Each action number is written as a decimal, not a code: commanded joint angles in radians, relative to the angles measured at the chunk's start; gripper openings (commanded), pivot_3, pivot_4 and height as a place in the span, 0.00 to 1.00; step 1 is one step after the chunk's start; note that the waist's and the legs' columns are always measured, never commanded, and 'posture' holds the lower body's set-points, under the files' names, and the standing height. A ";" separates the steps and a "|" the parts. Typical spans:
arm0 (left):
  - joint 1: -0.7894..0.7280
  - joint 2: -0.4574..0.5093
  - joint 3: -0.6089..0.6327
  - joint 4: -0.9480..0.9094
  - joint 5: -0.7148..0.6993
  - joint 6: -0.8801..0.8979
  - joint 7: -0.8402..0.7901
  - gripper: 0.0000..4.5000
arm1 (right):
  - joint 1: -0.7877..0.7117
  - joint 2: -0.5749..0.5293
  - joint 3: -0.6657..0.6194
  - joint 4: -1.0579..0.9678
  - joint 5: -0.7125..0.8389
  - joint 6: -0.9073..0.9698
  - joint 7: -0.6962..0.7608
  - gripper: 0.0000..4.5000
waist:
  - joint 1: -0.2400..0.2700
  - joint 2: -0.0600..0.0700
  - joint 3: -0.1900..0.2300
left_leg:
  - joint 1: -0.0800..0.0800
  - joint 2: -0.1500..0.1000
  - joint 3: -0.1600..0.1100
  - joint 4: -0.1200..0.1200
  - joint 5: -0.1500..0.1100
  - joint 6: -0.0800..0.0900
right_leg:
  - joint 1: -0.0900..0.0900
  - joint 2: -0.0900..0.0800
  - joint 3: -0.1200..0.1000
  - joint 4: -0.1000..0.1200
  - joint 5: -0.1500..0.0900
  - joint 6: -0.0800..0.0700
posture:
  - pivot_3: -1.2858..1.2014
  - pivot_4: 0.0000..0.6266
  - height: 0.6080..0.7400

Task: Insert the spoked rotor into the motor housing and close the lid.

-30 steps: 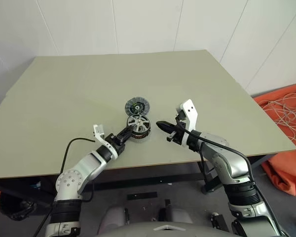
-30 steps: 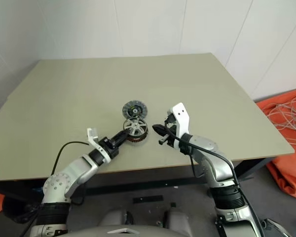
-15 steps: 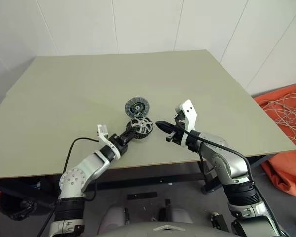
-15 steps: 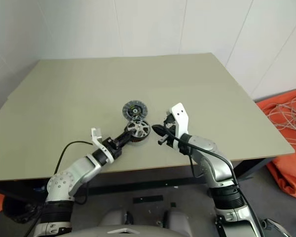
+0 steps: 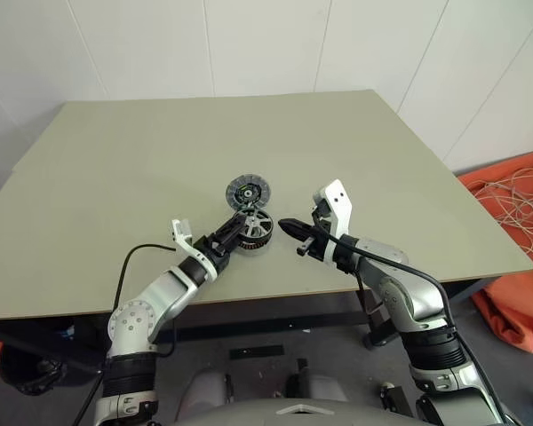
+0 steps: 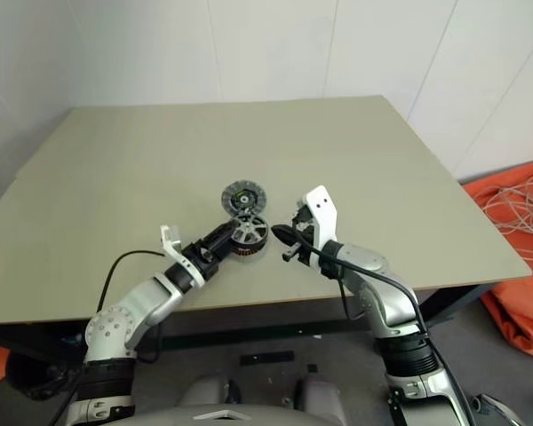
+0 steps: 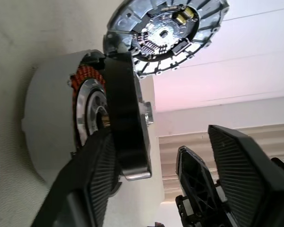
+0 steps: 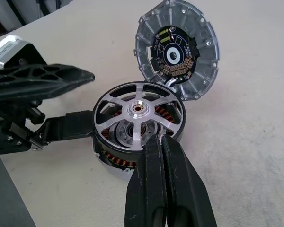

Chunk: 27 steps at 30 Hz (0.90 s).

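Observation:
The spoked rotor (image 8: 138, 109), dark-rimmed with silver spokes, lies slightly tilted on top of the silver motor housing (image 8: 108, 166); copper windings show beneath it. The lid (image 8: 177, 49) sits tilted just beyond, dark electronics face up, touching the housing (image 5: 253, 229). My left gripper (image 5: 229, 238) is open, its fingers (image 8: 47, 78) spread on either side of the rotor's rim, the lower one against the rim. My right gripper (image 5: 284, 225) is shut and empty, its tip just beside the housing's right edge. In the left wrist view the rotor's rim (image 7: 128, 123) stands proud of the housing (image 7: 47, 123).
The parts sit near the front middle of a large grey-green table (image 5: 142, 151). White walls rise behind it. An orange cloth with white cable (image 5: 515, 204) lies on the floor to the right, beyond the table's edge.
My left gripper has opened and let go of the rotor, which now rests on the housing. The right gripper has stayed shut and still.

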 commanded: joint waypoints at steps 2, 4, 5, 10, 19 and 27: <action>0.006 0.003 0.017 -0.025 -0.006 0.006 0.026 0.99 | -0.025 0.001 -0.003 -0.028 0.002 -0.021 0.001 0.00 | 0.004 0.000 0.000 | 0.001 0.000 0.000 0.000 0.000 0.000 | 0.000 0.000 0.000 0.000 0.000 0.000 | 0.52 0.00 1.00; 0.016 0.007 0.021 -0.049 -0.021 0.008 0.033 0.99 | -0.025 0.001 -0.003 -0.028 0.003 -0.021 0.000 0.00 | 0.004 0.000 0.000 | 0.001 0.000 0.000 0.000 0.000 -0.001 | 0.000 0.000 0.000 0.000 0.000 0.000 | 0.52 0.00 1.00; 0.022 0.011 0.024 -0.064 -0.031 0.008 0.035 0.99 | -0.025 0.001 -0.003 -0.028 0.003 -0.021 -0.001 0.00 | 0.004 0.000 0.000 | 0.001 0.000 0.000 0.000 0.000 -0.001 | 0.000 0.000 0.000 0.000 0.000 0.000 | 0.52 0.00 1.00; 0.088 0.032 0.048 -0.164 -0.087 0.001 0.035 0.99 | -0.025 0.004 -0.001 -0.022 0.002 -0.022 -0.002 0.00 | 0.004 0.000 0.000 | -0.001 0.000 0.000 -0.002 0.000 -0.001 | -0.002 0.000 0.000 0.000 0.000 -0.001 | 0.52 0.00 1.00; 0.158 0.085 0.022 -0.257 -0.030 -0.020 0.011 0.99 | -0.036 0.006 0.007 -0.006 -0.004 -0.028 0.007 0.00 | 0.008 0.001 0.001 | -0.002 0.000 0.000 -0.002 0.000 0.000 | -0.003 0.000 0.000 -0.001 -0.001 -0.001 | 0.52 0.00 1.00; 0.071 0.254 -0.253 -0.292 0.766 -0.408 -0.176 0.90 | -0.042 0.011 0.013 0.007 -0.008 -0.033 0.005 0.00 | 0.008 0.002 0.001 | -0.002 0.002 0.000 -0.002 0.001 -0.001 | -0.003 0.002 0.000 -0.001 -0.001 0.000 | 0.52 0.00 1.00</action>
